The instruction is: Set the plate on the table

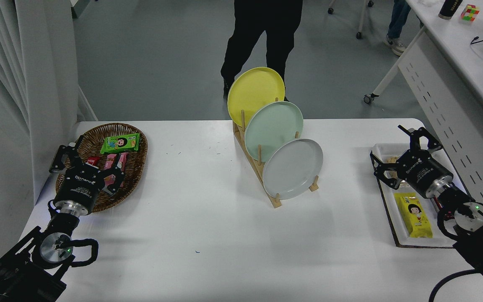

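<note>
So the right gripper is spread wide open with nothing in it, hanging over the far end of the white tray at the right edge of the table. I can't tell whether its fingers touch the tray or just float above it. The left gripper is open too and empty, parked over the near rim of the wicker basket at the lower left.

Counting stuff: three plates, all standing on edge in one wooden rack mid-table. The yellow plate is at the back, the mint-green plate is in the middle, and the light grey plate is in the front slot, nearest the camera. It leans back against the pegs, well apart from both grippers.

The tray holds one yellow snack packet, plus something pale under the gripper that I can't make out. The basket has one green packet and a couple of pink and red ones, partly hidden by the gripper.

Both arms come in from the bottom corners, wrists angled up and away from the camera. A person's legs in dark trousers stand at the far side, right behind the rack.
</note>
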`<action>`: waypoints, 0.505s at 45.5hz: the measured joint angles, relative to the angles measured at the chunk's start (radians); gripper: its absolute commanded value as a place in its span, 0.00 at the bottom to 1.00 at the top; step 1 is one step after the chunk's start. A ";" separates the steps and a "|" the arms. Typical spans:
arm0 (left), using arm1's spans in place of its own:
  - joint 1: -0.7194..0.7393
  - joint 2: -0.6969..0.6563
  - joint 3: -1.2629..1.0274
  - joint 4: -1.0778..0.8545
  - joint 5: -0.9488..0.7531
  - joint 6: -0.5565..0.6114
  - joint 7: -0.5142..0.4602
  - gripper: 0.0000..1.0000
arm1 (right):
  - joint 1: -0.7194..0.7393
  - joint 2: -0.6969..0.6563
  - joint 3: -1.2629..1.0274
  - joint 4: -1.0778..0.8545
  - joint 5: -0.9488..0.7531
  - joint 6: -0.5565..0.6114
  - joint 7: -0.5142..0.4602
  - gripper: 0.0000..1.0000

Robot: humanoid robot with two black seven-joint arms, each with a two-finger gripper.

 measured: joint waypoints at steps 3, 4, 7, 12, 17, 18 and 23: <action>0.000 0.000 0.000 0.000 0.000 0.000 0.000 0.98 | 0.000 0.000 0.000 0.000 0.000 0.000 0.000 1.00; 0.000 0.000 0.000 0.000 0.000 0.000 0.000 0.98 | 0.000 0.000 0.000 0.000 0.000 0.000 0.000 1.00; 0.000 0.000 0.000 0.000 0.000 0.000 0.000 0.98 | 0.000 0.000 -0.001 0.000 0.000 0.000 0.000 1.00; 0.000 0.000 0.000 0.000 0.000 -0.001 0.000 0.98 | 0.000 0.001 -0.001 0.000 0.000 0.000 0.000 1.00; 0.000 0.000 0.000 0.000 0.000 -0.001 0.000 0.98 | 0.000 0.002 -0.005 0.002 0.000 0.000 0.000 1.00; 0.000 0.000 0.000 0.000 0.000 -0.001 0.000 0.98 | 0.000 0.003 -0.007 0.002 0.000 0.000 0.000 1.00; 0.000 0.000 0.000 0.000 0.000 -0.001 0.000 0.98 | 0.000 0.005 -0.011 0.003 0.000 0.000 0.000 1.00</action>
